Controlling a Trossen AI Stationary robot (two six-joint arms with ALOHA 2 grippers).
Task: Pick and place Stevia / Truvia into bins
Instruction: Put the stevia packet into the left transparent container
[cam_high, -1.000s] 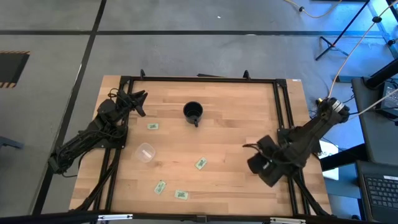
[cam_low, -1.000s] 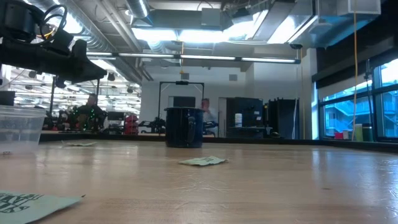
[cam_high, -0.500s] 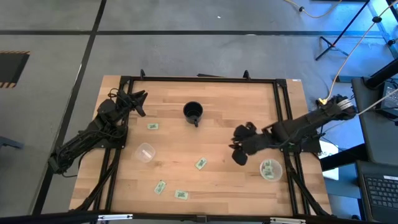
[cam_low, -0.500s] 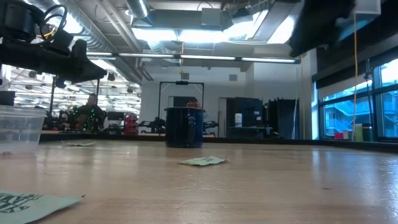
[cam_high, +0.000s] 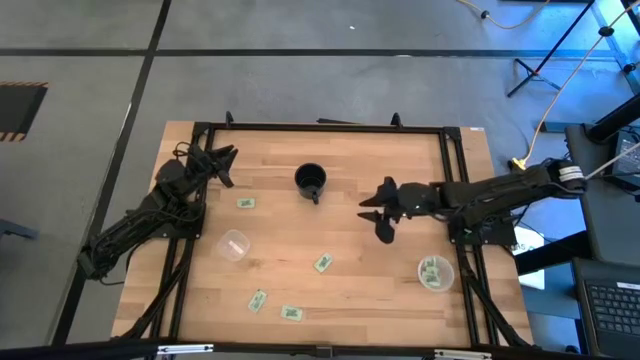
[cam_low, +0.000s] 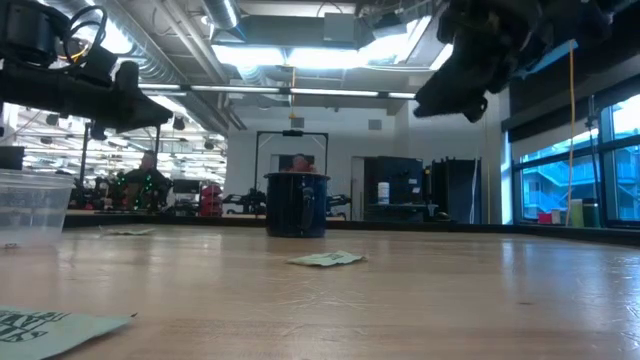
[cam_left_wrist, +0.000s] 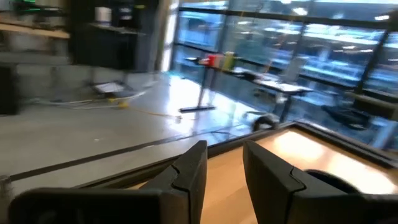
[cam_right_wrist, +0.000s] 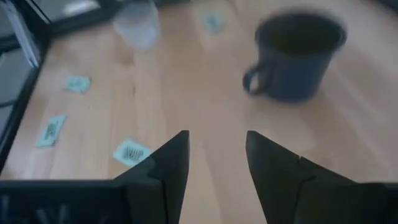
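Four pale green sachets lie flat on the table: one (cam_high: 245, 203) near the left arm, one (cam_high: 322, 263) mid-table, two (cam_high: 258, 300) (cam_high: 291, 313) by the near edge. A clear cup (cam_high: 233, 245) stands on its base left of centre. A second clear cup (cam_high: 434, 272) at the near right holds several sachets. My right gripper (cam_high: 376, 214) (cam_right_wrist: 214, 140) hangs open above mid-table, right of the black mug (cam_high: 311, 181), touching nothing. My left gripper (cam_high: 224, 163) (cam_left_wrist: 224, 152) waits open at the far left corner.
The black mug (cam_right_wrist: 298, 56) stands on the table's far half, its handle toward the near side. A dark frame (cam_high: 455, 180) runs around the table's edges. Bare wood lies between the mug and the right cup. People and equipment show in the room beyond (cam_low: 148, 175).
My right gripper has swung from over the near-right cup toward the far and left, out to mid-table beside the mug. The cup with its sachets, hidden under the gripper a second ago, now stands uncovered. The left arm has kept still.
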